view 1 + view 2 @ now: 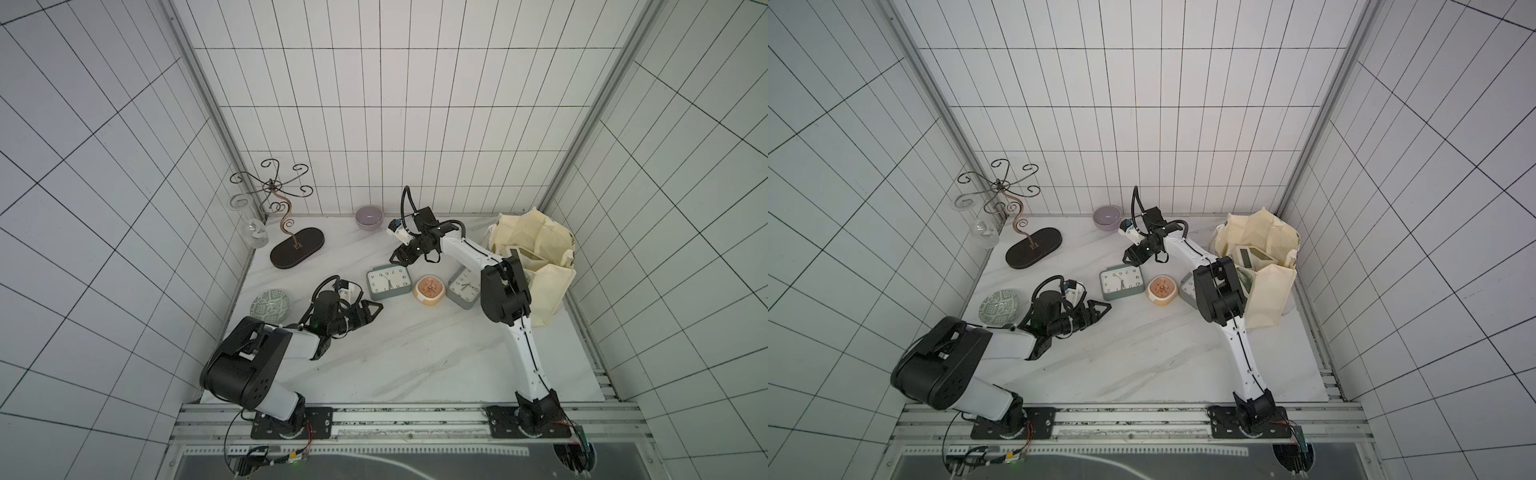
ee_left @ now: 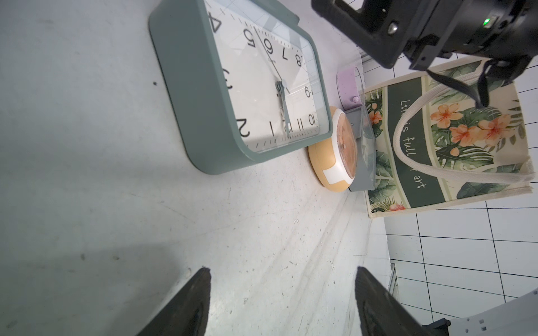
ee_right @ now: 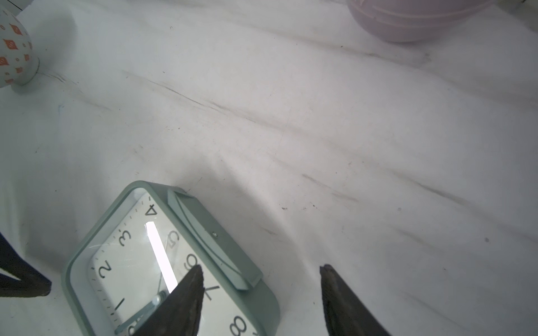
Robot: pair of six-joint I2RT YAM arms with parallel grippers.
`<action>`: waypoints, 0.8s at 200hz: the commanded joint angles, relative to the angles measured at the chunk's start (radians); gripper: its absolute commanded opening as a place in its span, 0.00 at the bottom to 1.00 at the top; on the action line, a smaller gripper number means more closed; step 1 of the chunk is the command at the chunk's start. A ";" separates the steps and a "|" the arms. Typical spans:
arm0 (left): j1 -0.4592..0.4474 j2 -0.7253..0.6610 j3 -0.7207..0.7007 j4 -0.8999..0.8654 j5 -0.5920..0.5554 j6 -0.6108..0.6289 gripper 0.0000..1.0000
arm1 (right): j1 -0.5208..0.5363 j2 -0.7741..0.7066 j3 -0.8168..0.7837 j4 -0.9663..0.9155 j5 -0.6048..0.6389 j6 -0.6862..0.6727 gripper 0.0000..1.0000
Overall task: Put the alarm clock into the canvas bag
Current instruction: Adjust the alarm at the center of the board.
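Right claw [image 3: 261,267], parted, hangs partly over the green alarm clock [image 3: 131,261].

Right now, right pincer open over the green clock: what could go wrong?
1. The green alarm clock lies flat, face up; the right pincer straddles only its button-bar edge, so a pinch may slip.
2. The orange round case sits close beside it and could get shoved.
3. The canvas bag looks crumpled; its mouth may catch the clock.

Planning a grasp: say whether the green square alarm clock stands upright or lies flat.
Flat: the green square alarm clock lies dial-up on the white marble table.
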 commanded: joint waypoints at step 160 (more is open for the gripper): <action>0.047 0.077 0.038 0.070 -0.008 0.002 0.74 | 0.093 -0.447 -0.774 0.300 -0.256 0.185 0.54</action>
